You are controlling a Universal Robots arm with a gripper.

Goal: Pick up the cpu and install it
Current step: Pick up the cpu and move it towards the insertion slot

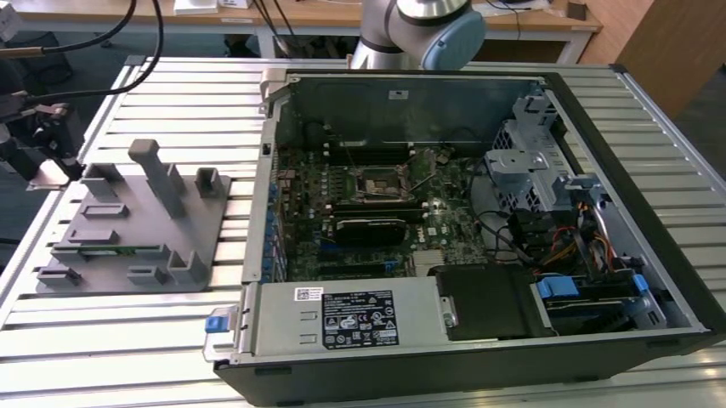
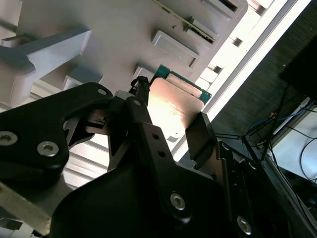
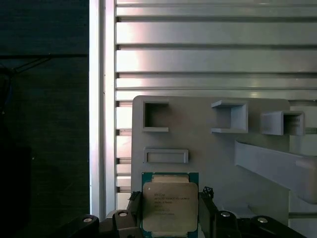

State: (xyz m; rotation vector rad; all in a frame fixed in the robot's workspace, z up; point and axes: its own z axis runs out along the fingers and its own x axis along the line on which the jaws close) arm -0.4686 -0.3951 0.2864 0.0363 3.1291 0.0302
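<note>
Our claw [image 2: 171,111] grips the cpu [image 3: 170,207] by its edges; we judge a slight slip could tilt or drop it.

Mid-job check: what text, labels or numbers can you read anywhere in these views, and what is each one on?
Nothing is legible enough to quote.
cpu, gripped in the end effector: several lines of print on its metal top, too small to read.
black label on the power supply: symbols and print, too small to read.
white sticker beside that label: too small to read.
</note>
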